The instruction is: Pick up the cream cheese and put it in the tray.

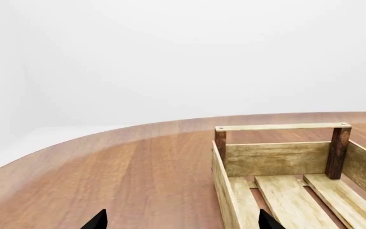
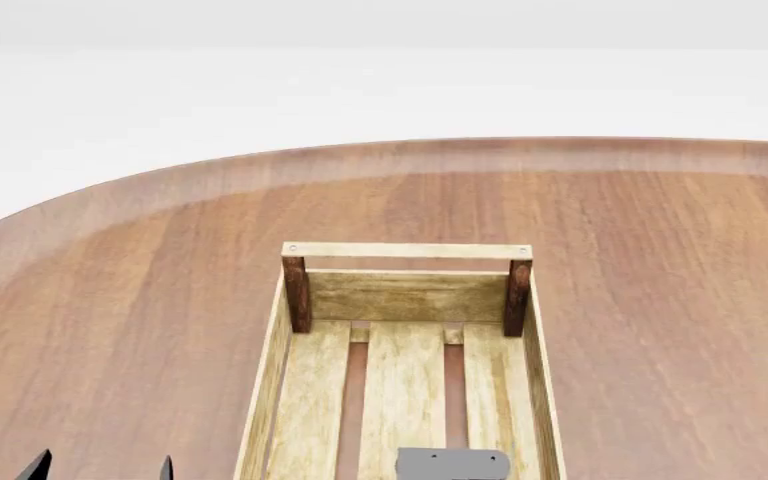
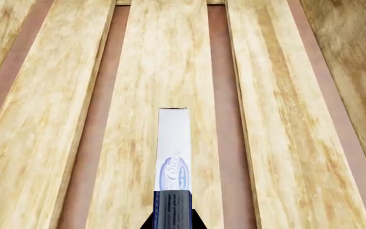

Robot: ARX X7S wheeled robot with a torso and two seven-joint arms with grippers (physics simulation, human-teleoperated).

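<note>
Holding cream cheese [image 3: 173,157] w/ right claw [image 3: 172,220] | over tray [image 3: 170,57] slats

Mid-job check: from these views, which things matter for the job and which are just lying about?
For the job:
- cream cheese, held by the right gripper over the slats
- tray

Not part of it:
- round wooden table
- left gripper, open and empty beside the tray
Nothing else shows.

Light-wood tray [image 1: 278,160] with dark brown corner posts, resting on round reddish wooden table [image 1: 106,167] near its curved far edge. Slatted bottom bare. Two black left gripper [image 1: 179,222] fingertips [image 1: 97,220] spread apart, both left of tray's side plank.
</note>
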